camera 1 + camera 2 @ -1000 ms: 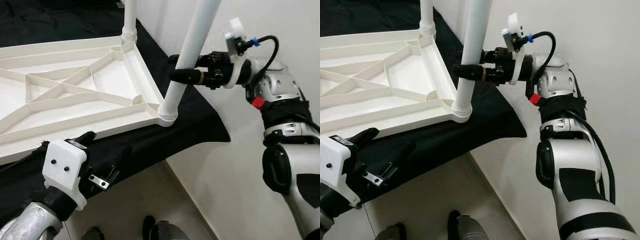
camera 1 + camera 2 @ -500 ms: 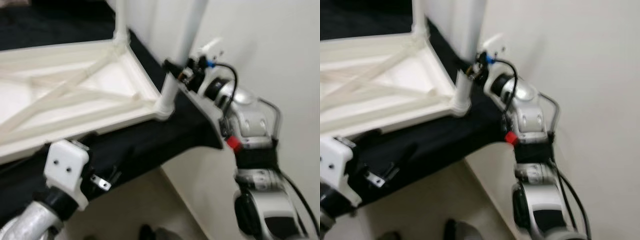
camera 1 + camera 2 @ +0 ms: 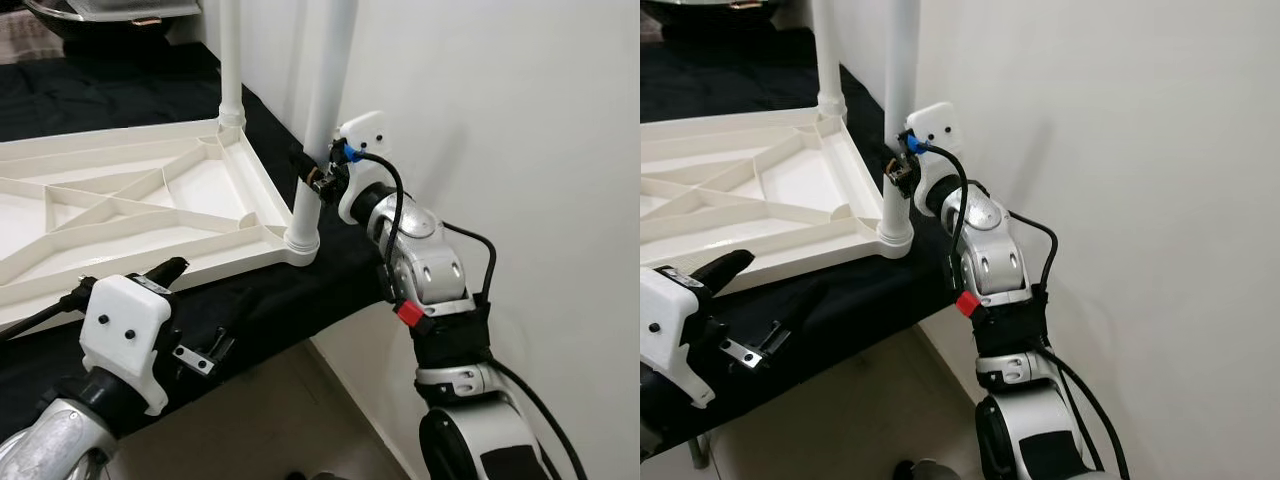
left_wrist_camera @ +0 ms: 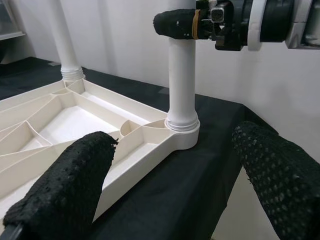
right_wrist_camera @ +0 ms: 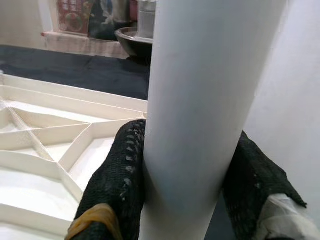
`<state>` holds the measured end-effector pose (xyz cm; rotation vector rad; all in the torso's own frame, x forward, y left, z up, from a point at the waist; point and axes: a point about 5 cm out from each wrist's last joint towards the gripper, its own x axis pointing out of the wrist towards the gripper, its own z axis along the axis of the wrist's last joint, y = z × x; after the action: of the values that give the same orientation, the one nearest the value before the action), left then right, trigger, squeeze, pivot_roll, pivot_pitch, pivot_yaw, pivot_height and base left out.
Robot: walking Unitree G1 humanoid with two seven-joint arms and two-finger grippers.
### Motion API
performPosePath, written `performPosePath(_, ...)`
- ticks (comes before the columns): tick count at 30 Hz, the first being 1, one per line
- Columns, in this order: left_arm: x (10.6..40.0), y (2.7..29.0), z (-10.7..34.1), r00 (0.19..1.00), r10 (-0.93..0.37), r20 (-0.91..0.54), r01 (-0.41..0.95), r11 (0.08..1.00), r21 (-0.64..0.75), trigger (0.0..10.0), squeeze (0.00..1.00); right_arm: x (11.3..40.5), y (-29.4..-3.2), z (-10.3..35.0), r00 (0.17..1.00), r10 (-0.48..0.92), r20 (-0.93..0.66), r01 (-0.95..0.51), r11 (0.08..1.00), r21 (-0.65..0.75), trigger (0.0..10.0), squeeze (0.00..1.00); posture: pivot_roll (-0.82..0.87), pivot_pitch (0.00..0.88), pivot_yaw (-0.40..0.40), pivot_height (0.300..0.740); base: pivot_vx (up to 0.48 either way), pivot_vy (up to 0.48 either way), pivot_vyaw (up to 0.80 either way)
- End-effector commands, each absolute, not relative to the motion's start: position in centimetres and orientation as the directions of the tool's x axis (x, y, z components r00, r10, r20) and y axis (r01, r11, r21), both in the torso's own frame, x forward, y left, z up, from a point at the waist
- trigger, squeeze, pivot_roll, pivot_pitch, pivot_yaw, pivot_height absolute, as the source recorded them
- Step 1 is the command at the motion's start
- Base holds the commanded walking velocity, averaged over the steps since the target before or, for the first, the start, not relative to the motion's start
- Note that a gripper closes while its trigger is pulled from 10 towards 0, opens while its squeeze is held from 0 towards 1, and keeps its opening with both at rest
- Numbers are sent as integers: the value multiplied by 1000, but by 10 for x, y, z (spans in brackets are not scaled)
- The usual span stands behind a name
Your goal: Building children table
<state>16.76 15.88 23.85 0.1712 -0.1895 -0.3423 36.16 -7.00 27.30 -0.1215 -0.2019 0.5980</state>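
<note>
Change: a second ago my right forearm lay out level to the side of the leg; now the elbow is folded under and the wrist comes at the leg from the near right side. The head camera has also moved, so the shift of the whole scene is not the table's.
Meaning: I judge this a turning stroke on the leg, seating it in its socket; a regrasp probably comes next.
Right gripper (image 3: 312, 180): closed around the near table leg (image 3: 322, 110) low on its shaft, one finger on each side, firm contact in the wrist view.
Left gripper (image 4: 170, 200): fingers wide apart, holding nothing, hovering at the desk's near edge, close to the tabletop's rim.
Tabletop (image 3: 130, 215): white, upside down, ribbed underside up, lying flat on the black cloth (image 3: 330, 285) over the desk, corner near the desk's right edge.
Leg axis: long axis close to vertical, foot end up, base in the corner socket (image 3: 301, 243).
Second leg (image 3: 230, 60): upright in the far corner socket.
</note>
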Motion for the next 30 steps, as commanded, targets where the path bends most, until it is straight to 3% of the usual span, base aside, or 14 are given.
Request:
performPosePath(1, 165, 156, 235, 922, -364, 131, 336, 921, 195, 10000, 0, 356, -65, 266, 731, 672, 118, -646, 737, -197, 10000, 1000, 144, 197, -180, 740, 0, 0, 0)
performPosePath(2, 165, 156, 235, 922, -364, 131, 336, 921, 195, 10000, 0, 356, -65, 266, 731, 672, 118, -646, 737, -197, 10000, 1000, 144, 197, -180, 740, 0, 0, 0)
performPosePath(4, 164, 156, 234, 926, -357, 125, 331, 925, 188, 10000, 0, 345, -68, 286, 552, 817, 170, -773, 577, -264, 10000, 1000, 145, 205, -182, 740, 0, 0, 0)
performPosePath(6, 164, 157, 233, 928, -353, 124, 328, 927, 185, 10000, 0, 342, -70, 294, 464, 867, 178, -814, 498, -301, 10000, 1000, 145, 205, -182, 740, 0, 0, 0)
performPosePath(8, 164, 157, 233, 928, -353, 124, 328, 927, 185, 10000, 0, 342, -70, 294, 464, 867, 178, -814, 498, -301, 10000, 1000, 145, 205, -182, 740, 0, 0, 0)
performPosePath(12, 162, 156, 228, 932, -349, 96, 328, 927, 182, 10000, 0, 347, -89, 311, 323, 933, 158, -876, 358, -324, 10000, 1000, 153, 228, -190, 740, 0, 0, 0)
performPosePath(14, 160, 156, 224, 935, -346, 80, 328, 927, 180, 10000, 0, 351, -100, 318, 262, 956, 130, -899, 291, -329, 10000, 910, 153, 233, -192, 740, 0, 0, 0)
performPosePath(15, 159, 157, 222, 937, -342, 69, 326, 929, 175, 10000, 0, 354, -108, 324, 210, 972, 100, -915, 232, -330, 10000, 204, 154, 241, -194, 740, 0, 0, 0)
performPosePath(16, 158, 158, 221, 939, -337, 63, 322, 930, 175, 10000, 0, 357, -112, 327, 175, 982, 64, -922, 187, -338, 10000, 0, 158, 244, -195, 740, 0, 0, 0)
performPosePath(26, 156, 162, 222, 946, -316, 77, 299, 937, 178, 10000, 0, 364, -115, 340, 108, 994, 1, -925, 101, -366, 10000, 0, 167, 251, -204, 740, 0, 0, 0)
performPosePath(27, 156, 162, 222, 946, -314, 80, 296, 938, 179, 10000, 0, 365, -116, 342, 93, 996, 2, -928, 87, -363, 3686, 0, 167, 251, -204, 740, 0, 0, 0)
performPosePath(28, 156, 162, 222, 946, -314, 80, 296, 938, 179, 10000, 0, 365, -116, 342, 93, 996, 2, -928, 87, -363, 3686, 0, 167, 251, -204, 740, 0, 0, 0)
performPosePath(29, 156, 162, 223, 946, -312, 82, 294, 939, 180, 10000, 0, 365, -117, 345, 85, 996, 5, -929, 81, -361, 0, 0, 166, 254, -206, 740, 0, 0, 0)
performPosePath(30, 156, 162, 223, 946, -312, 82, 294, 939, 180, 10000, 0, 365, -117, 345, 85, 996, 5, -929, 81, -361, 0, 0, 166, 254, -206, 740, 0, 0, 0)
